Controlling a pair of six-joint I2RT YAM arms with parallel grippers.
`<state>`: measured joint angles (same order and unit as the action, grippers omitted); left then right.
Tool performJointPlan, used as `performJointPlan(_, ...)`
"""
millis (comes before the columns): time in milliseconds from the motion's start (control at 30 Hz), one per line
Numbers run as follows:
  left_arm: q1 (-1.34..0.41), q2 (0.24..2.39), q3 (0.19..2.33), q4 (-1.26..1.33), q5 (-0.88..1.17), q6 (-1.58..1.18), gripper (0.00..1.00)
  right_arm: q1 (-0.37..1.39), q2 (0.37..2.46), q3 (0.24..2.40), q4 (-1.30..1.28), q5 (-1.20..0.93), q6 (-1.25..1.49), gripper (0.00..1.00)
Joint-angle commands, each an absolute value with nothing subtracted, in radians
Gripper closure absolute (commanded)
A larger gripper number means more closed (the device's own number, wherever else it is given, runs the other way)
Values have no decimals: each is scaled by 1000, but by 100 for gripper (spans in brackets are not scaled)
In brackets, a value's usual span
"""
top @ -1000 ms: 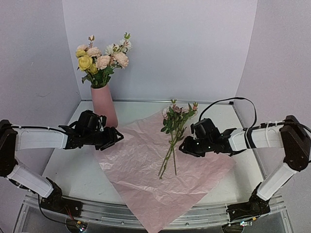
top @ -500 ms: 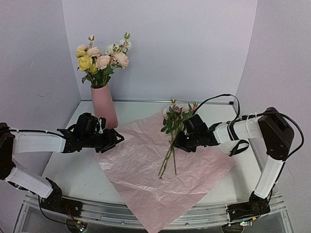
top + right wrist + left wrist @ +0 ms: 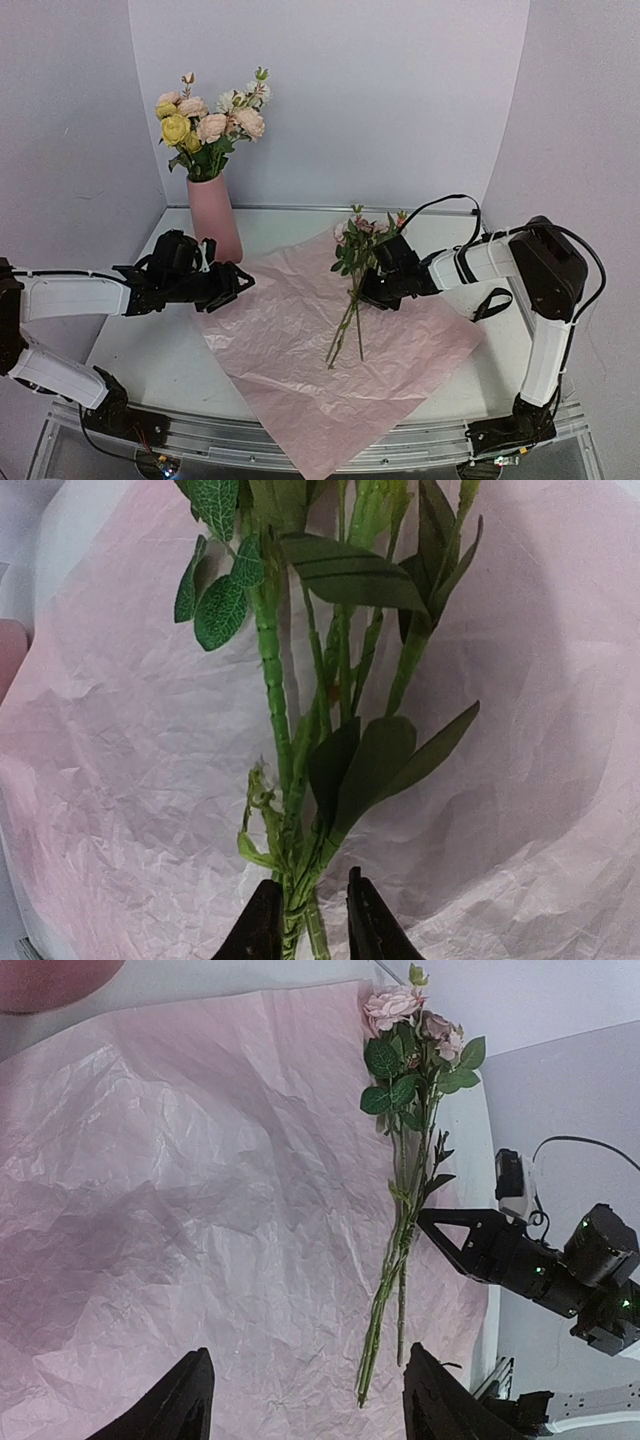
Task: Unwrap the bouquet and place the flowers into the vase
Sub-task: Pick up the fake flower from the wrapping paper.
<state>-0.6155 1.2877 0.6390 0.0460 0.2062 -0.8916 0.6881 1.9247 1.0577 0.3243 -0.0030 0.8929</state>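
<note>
The bouquet lies unwrapped: its crinkled pink paper is spread flat on the table. A few flowers lie on the paper, blooms towards the back. My right gripper is low over their stems. Its jaws straddle the stems, narrowly open, with a gap on one side. More flowers stand in the pink vase at the back left. My left gripper hovers open over the paper's left part, in front of the vase, holding nothing.
White walls close in the table at the back and both sides. A metal rail runs along the near edge. The right arm's black cable loops above the arm, to the right of the flowers.
My right gripper has moved left onto the loose flowers' stems and its jaws have narrowed around them. The left arm has barely shifted.
</note>
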Motion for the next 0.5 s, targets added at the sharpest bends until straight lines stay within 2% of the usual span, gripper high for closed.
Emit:
performJointPlan(0, -618, 1250, 621, 82, 200, -903, 34, 676, 1954, 1103, 312, 8, 894, 82)
performJointPlan(133, -618, 1242, 614, 81, 197, -902, 34, 672, 1978, 1113, 317, 9, 897, 85)
performJointPlan(267, -618, 1233, 611, 81, 192, -905, 34, 672, 1984, 1121, 325, -31, 896, 98)
performJointPlan(467, -618, 1235, 611, 81, 192, -908, 34, 672, 1929, 1094, 358, -38, 886, 100)
